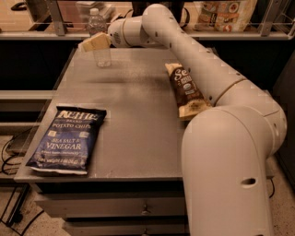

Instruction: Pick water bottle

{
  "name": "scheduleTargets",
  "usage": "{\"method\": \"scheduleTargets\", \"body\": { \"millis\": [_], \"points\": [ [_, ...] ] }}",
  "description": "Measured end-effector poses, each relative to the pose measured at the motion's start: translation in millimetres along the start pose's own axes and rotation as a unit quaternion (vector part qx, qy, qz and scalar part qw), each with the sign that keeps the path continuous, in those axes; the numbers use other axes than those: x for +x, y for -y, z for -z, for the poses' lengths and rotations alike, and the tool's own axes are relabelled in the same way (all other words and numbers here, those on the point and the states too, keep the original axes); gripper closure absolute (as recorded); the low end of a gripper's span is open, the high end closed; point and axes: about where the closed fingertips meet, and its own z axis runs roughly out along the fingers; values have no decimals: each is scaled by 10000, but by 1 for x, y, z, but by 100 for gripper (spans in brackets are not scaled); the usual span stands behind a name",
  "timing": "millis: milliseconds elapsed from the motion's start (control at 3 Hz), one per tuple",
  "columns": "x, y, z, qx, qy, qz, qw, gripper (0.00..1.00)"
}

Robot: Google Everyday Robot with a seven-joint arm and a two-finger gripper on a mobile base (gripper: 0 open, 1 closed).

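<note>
The water bottle (pixel 100 54), clear with a white cap and ribbed body, stands upright at the far left of the grey table (pixel 133 115). My gripper (pixel 91 43), with pale tan fingers, reaches across from the right at the end of the white arm and lies in front of the bottle's upper body, hiding part of it. Whether it touches the bottle does not show.
A blue Kettle salt-and-vinegar chip bag (pixel 67 139) lies at the table's near left. A brown snack bag (pixel 186 90) lies at the right, partly under my arm. Shelving with packages (pixel 223 14) runs behind the table. Drawers sit below the front edge.
</note>
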Motion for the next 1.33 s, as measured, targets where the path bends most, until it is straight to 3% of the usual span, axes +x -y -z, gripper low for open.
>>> {"method": "scheduleTargets", "body": {
  "millis": [667, 1000, 1333],
  "points": [
    [-3, 11, -2, 313, 147, -229, 9991, 40],
    [-10, 14, 12, 497, 219, -208, 9983, 63],
    [-31, 14, 46, 680, 399, -7, 9969, 87]
  ]
}}
